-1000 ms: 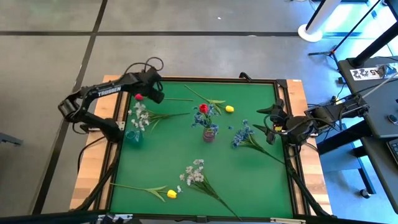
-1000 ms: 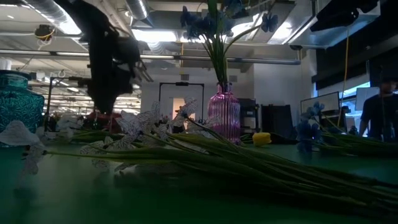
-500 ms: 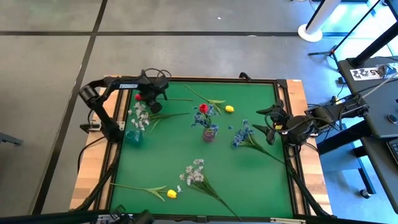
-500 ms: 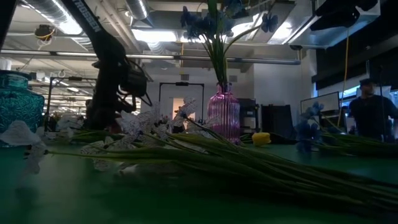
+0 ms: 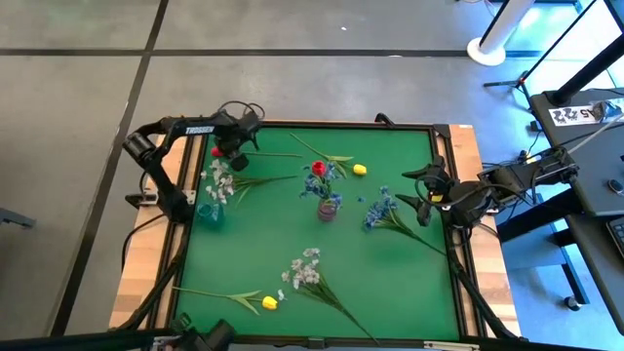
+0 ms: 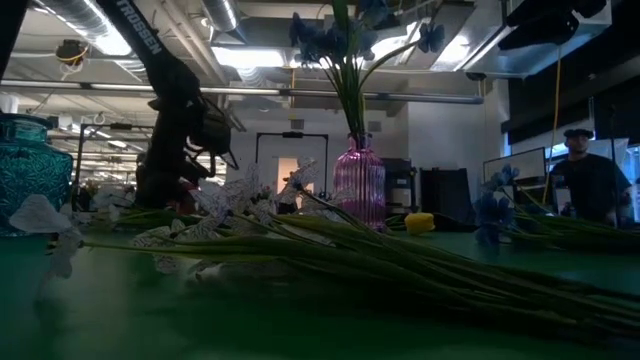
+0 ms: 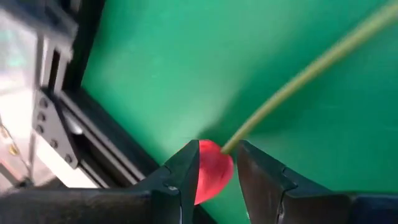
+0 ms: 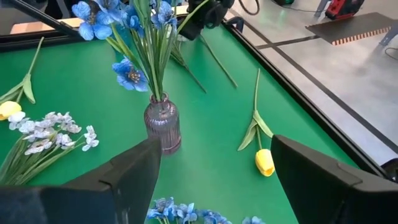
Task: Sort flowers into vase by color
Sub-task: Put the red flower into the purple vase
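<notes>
green table (image 5: 390, 283) | left end effector (image 7: 216, 177) closing on red tulip (image 7: 211, 171) bloom | stem (image 7: 298, 78) lies flat, pointing away from the fingers

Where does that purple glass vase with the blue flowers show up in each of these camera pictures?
High view: the purple vase stands near the mat's middle.
Low view: it stands upright, centre, behind the stems lying in front.
Left wrist view: not in it; only the left gripper around a red bloom.
Right wrist view: it sits centre-left.
Shared landmark: the yellow tulip lying beside it.
</notes>
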You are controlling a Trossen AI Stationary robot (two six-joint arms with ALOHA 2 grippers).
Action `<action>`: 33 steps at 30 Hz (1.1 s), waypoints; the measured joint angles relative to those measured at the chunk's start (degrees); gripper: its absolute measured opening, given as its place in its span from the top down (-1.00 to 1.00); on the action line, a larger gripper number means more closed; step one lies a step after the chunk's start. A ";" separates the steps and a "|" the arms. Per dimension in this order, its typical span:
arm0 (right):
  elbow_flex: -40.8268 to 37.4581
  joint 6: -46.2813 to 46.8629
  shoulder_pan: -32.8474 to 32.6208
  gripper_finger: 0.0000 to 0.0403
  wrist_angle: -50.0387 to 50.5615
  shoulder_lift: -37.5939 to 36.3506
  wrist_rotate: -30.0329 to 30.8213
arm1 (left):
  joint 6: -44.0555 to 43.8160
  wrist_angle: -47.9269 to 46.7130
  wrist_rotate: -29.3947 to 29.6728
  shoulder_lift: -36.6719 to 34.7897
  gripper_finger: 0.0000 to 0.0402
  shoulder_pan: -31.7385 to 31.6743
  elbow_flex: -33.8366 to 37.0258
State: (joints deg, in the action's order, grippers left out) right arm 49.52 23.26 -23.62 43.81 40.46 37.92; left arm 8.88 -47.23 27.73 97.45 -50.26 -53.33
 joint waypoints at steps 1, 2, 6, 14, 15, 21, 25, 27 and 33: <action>0.00 0.32 0.00 -0.51 0.01 0.20 -0.01 | -0.20 0.35 -0.10 0.00 0.48 -0.86 0.00; 0.00 0.46 0.00 -0.51 0.00 0.32 -0.01 | -0.46 0.92 -0.51 0.00 0.48 -1.54 0.00; -0.02 0.59 0.00 -0.51 0.04 0.29 -0.25 | -0.46 4.46 -5.41 0.00 0.48 -2.39 0.53; -0.02 0.95 0.00 -0.51 0.04 0.32 -1.52 | 0.55 5.57 -5.96 -0.02 0.48 -0.01 1.53; -0.02 0.95 0.00 -0.51 0.03 0.30 -1.52 | 0.55 5.63 -5.77 -0.02 0.48 0.18 1.56; -0.02 0.95 0.00 -0.51 -0.02 0.60 -1.52 | -0.38 5.98 -4.98 0.44 0.46 -0.45 1.55; -0.02 0.95 0.00 -0.51 -0.25 0.74 -2.61 | -1.81 6.94 -3.74 0.93 0.57 -0.35 1.53; -0.02 0.95 0.00 -0.51 -0.55 0.69 -3.03 | -3.76 7.70 -3.45 1.11 0.67 -0.41 1.63; -0.02 0.52 0.00 -0.51 -1.01 0.69 -2.92 | -9.59 4.54 -2.92 1.14 0.96 0.16 1.61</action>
State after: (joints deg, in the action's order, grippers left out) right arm 49.50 23.77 -23.62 42.80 41.15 34.99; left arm -0.71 -42.70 24.80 98.59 -50.10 -51.72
